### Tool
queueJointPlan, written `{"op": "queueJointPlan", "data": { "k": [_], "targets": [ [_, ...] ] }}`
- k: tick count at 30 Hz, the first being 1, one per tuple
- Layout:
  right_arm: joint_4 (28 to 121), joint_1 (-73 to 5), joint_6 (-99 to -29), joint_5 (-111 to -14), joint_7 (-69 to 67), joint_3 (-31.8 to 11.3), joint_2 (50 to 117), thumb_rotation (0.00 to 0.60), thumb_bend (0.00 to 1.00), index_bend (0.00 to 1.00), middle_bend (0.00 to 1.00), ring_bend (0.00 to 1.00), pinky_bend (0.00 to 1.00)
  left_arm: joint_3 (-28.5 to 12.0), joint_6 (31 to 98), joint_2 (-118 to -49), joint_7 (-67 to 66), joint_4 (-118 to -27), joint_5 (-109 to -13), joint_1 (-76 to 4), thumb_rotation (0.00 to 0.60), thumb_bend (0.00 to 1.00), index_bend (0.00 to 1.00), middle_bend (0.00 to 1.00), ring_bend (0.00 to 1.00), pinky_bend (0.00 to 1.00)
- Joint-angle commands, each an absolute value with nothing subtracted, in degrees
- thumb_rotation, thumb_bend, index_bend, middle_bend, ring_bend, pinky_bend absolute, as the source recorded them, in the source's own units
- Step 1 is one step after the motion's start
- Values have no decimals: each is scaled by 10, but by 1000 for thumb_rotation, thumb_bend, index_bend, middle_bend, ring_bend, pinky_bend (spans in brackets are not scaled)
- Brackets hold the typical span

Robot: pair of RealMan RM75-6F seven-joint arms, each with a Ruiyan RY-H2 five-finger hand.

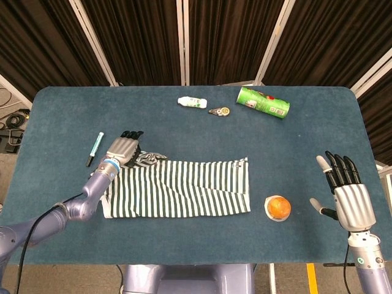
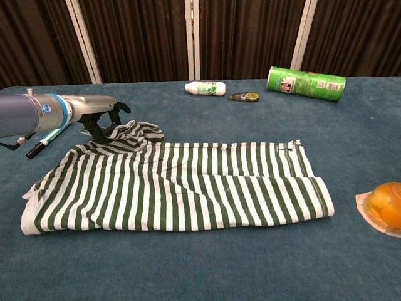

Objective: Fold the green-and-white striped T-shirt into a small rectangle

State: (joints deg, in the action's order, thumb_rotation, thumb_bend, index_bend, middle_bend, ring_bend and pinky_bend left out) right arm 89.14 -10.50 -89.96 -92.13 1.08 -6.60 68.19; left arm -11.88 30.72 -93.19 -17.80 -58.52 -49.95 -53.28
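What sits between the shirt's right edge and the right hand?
An orange on the table, apart from both the shirt and the right hand; the head view shows it.
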Motion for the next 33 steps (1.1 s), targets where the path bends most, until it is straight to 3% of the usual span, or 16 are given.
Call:
{"op": "queueJointPlan", "data": {
  "k": [1,33],
  "targets": [
    [892,-104,-901,-922,11,-66,681,600,10,113,4,0,0,-105,316,-917,-196,-611,-475,-532,600,541,833,0,0,0],
    [906,-96,-920,-936,0,-65,669,600,10,115,5,0,0,-4,350,-824,-262,-800,-323,-576,600,540,823,0,0,0]
  ]
}}
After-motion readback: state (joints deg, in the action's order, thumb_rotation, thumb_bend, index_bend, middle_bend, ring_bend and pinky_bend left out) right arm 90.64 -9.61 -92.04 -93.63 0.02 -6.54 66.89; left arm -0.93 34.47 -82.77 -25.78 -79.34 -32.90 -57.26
